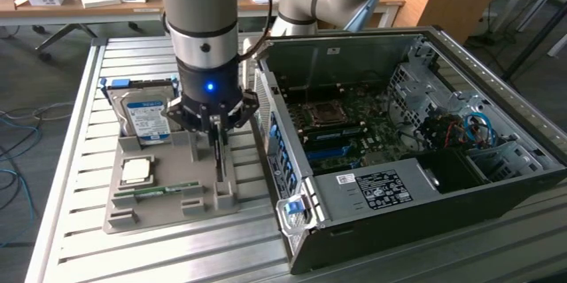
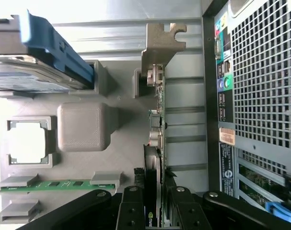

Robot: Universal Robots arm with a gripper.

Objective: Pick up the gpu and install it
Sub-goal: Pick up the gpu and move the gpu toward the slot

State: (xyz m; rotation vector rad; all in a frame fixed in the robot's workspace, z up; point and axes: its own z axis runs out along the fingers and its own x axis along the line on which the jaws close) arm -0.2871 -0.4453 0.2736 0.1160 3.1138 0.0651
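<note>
The gpu (image 1: 220,162) is on edge, coming up out of a slot of the grey holder (image 1: 168,203), centre-left in the exterior view and just beside the open computer case (image 1: 381,187). It is a thin dark board. In the wrist view its silvery stamped bracket (image 2: 159,45) rises at the far end.

The pincer (image 1: 217,122) sits directly over the card. Its black fingers (image 2: 132,208) are drawn narrow against both faces of the upper edge, and it appears to be gripping the card.

By this reading the grasp is made, and the card is already being lifted from its slot. The carry and the seating on the motherboard (image 1: 341,127) remain to be done.

The holder looks like matte moulded plastic with blocky posts. It also carries:
- 1 boxy hard drive (image 1: 146,113) with a blue-white label, toward the upper left
- 1 square metal-topped processor (image 1: 135,171)
- 1 narrow green memory stick (image 1: 159,191)

The desk (image 1: 80,163) is ribbed, pale metal slats. The case is dark sheet steel, and its rear panel is perforated.
</note>
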